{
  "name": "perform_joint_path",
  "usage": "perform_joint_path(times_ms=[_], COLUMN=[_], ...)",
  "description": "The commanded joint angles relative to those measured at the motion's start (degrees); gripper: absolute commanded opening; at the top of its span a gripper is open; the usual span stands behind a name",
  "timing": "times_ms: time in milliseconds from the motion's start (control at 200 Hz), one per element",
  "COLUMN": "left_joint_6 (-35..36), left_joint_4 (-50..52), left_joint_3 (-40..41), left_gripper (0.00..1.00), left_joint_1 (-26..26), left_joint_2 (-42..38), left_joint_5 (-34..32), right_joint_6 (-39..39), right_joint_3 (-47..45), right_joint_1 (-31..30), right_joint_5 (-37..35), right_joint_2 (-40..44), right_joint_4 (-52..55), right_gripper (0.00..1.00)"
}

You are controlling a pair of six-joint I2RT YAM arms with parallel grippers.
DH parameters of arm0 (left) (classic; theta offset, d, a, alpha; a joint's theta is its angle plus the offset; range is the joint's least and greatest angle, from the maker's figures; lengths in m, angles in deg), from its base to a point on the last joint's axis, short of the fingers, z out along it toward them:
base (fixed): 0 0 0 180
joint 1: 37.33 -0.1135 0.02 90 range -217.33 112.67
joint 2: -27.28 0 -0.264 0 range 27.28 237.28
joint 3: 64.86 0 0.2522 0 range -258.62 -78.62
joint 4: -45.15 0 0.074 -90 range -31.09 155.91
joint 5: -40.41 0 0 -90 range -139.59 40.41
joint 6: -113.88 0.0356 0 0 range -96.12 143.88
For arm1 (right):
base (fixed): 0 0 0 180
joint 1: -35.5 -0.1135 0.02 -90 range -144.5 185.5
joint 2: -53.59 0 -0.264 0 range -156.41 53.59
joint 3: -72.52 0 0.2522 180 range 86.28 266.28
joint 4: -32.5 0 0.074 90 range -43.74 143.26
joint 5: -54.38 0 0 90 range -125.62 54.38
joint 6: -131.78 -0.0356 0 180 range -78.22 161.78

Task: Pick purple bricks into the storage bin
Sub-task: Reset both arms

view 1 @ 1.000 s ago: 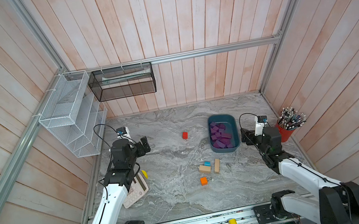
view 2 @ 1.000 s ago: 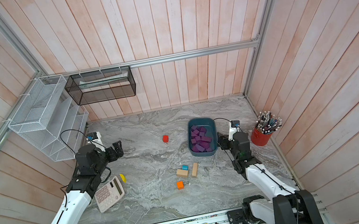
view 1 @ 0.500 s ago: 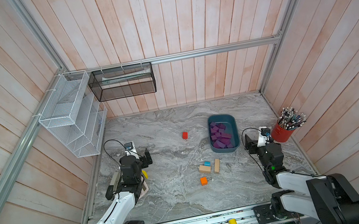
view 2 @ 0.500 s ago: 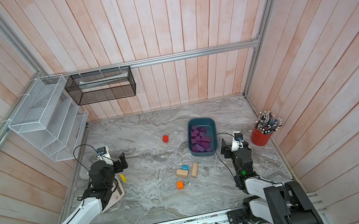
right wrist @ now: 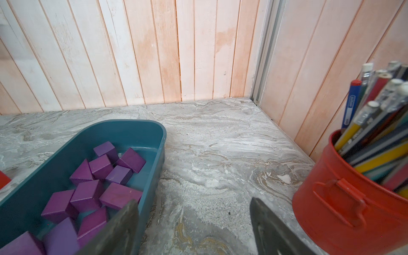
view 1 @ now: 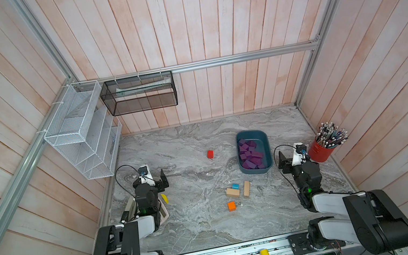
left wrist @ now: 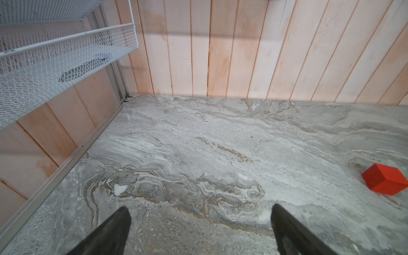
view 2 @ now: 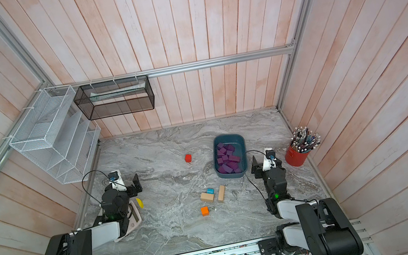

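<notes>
Now both grippers have pulled back toward the near edge. The left gripper hangs wide open and empty over bare table. The right gripper is also spread and holds nothing, just beside the bin. Mid-table lie only tan blocks, a blue cube and an orange cube, with a red cube further off. All visible purple bricks sit inside the bin, so the task looks finished.
</notes>
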State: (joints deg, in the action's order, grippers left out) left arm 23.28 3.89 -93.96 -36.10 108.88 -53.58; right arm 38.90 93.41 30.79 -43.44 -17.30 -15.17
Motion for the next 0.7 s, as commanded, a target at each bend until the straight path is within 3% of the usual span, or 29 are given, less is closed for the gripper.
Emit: perform_joint_path(times_ms=[0,75,150,220,445,585,695], left_joint_6=[2.02,1.44,0.76,0.78,0.16,-0.53,-0.72], left_joint_4=[-11.22,-15.77,-9.54,-10.74,-8.81,-7.97,-7.82], left_joint_3=[1.42,1.5,-0.39,-0.38,-1.17,-1.62,-1.72], left_gripper=[1.0,1.0,1.0,1.0,1.0,1.0,1.0], left_joint_1=[0.0,0.01,-0.08,-0.27,-1.04,-1.69,-1.95], left_joint_2=[4.74,7.73,6.38,7.14,6.98,6.99,7.04], left_joint_5=[2.15,0.22,-0.43,-0.06,0.74,1.4,1.78], right_joint_6=[1.71,2.22,2.54,2.98,1.46,0.38,-0.58], right_joint_3=[-0.36,-0.13,0.5,0.7,-0.45,3.56,6.44], right_joint_1=[0.45,1.05,1.38,2.78,5.49,5.97,6.6], right_joint_5=[-0.76,-0.96,-0.96,-0.18,1.56,1.07,1.62], right_joint_2=[0.39,-0.55,-1.29,-3.36,-19.21,-15.21,-16.27], right_joint_4=[-3.57,-4.62,-4.4,-6.46,-26.48,-12.36,-8.61], right_gripper=[0.81,0.82,0.82,0.82,0.82,0.83,0.83])
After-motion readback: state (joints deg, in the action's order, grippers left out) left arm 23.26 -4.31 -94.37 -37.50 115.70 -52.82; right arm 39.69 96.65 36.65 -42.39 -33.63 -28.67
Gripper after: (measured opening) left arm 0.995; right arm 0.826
